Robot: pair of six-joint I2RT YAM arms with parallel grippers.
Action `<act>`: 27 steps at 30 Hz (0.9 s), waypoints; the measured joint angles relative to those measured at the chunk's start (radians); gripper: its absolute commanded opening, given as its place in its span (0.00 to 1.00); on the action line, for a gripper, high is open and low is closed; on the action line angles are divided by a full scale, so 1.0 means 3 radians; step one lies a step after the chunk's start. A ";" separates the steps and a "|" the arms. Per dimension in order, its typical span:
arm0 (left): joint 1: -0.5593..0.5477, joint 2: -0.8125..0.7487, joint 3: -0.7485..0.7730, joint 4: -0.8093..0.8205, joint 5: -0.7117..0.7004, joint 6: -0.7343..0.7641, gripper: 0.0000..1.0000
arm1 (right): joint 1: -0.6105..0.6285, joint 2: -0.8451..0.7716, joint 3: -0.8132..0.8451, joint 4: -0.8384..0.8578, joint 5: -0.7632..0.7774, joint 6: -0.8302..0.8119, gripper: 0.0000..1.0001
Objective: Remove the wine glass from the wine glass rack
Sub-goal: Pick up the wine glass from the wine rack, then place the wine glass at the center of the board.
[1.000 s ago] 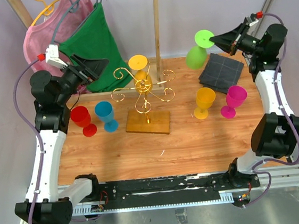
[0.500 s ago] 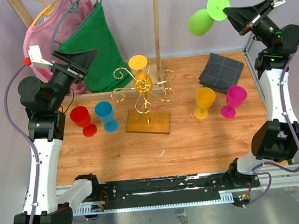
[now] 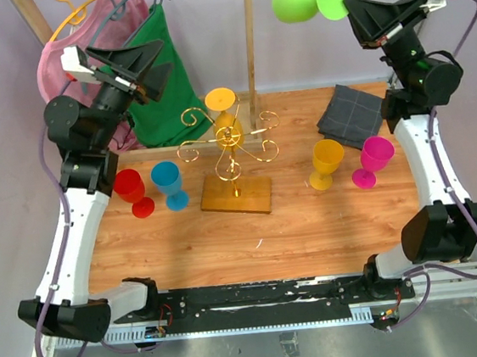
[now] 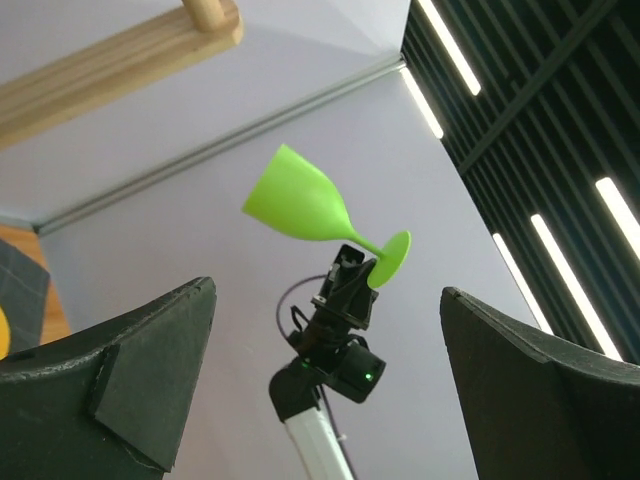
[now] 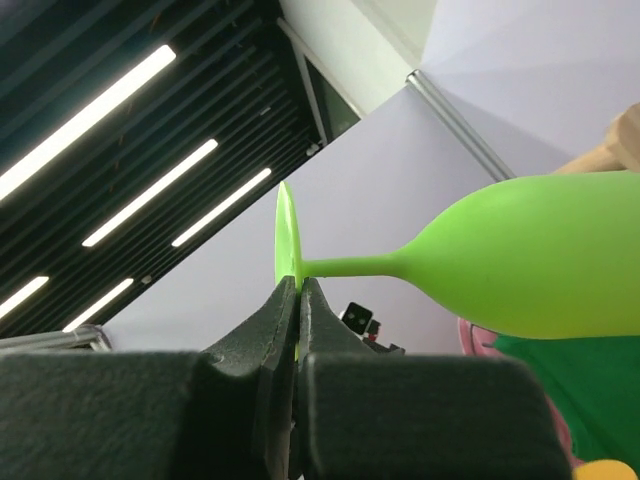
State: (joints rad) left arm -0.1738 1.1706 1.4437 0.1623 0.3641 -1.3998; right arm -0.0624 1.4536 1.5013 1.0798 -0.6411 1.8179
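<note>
The gold wire wine glass rack [image 3: 228, 143] stands on its light-wood base [image 3: 237, 195] mid-table, with a yellow wine glass [image 3: 221, 100] hanging upside down in it. A green wine glass [image 3: 292, 0] lies sideways high in the air at the back right. My right gripper [image 3: 356, 9] is shut on the rim of its foot disc. The right wrist view shows the jaws [image 5: 299, 290] pinching that disc, bowl [image 5: 530, 255] to the right. My left gripper [image 3: 161, 63] is raised at the back left, open and empty. Its wrist view looks between the jaws [image 4: 327, 290] at the green glass [image 4: 300, 205].
On the table stand a red glass [image 3: 130, 190] and blue glass [image 3: 169, 184] left of the rack, and an orange-yellow glass [image 3: 327, 162] and magenta glass [image 3: 373, 160] to its right. A grey cloth [image 3: 353, 114] lies back right. Green [image 3: 157, 93] and pink [image 3: 56, 70] clothes hang on a wooden frame [image 3: 250, 32].
My right arm has carried the green glass up, well above the table. My left gripper has risen and turned toward the right, still open.
</note>
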 measured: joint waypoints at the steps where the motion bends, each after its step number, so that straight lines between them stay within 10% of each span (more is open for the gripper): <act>1: -0.0057 0.0037 0.0000 0.0024 -0.0008 -0.0048 0.99 | 0.0103 0.0034 0.0025 0.0047 0.0062 -0.0033 0.01; 27: -0.0540 0.0650 0.0484 0.0324 -0.0177 -0.0512 0.99 | 0.1260 0.0769 0.0317 0.1322 0.0632 -0.0348 0.01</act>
State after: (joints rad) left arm -0.3359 1.3655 1.5890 0.2596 0.3111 -1.5536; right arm 0.3157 1.6844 1.5963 1.4765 -0.4515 1.7134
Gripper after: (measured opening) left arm 0.993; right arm 0.019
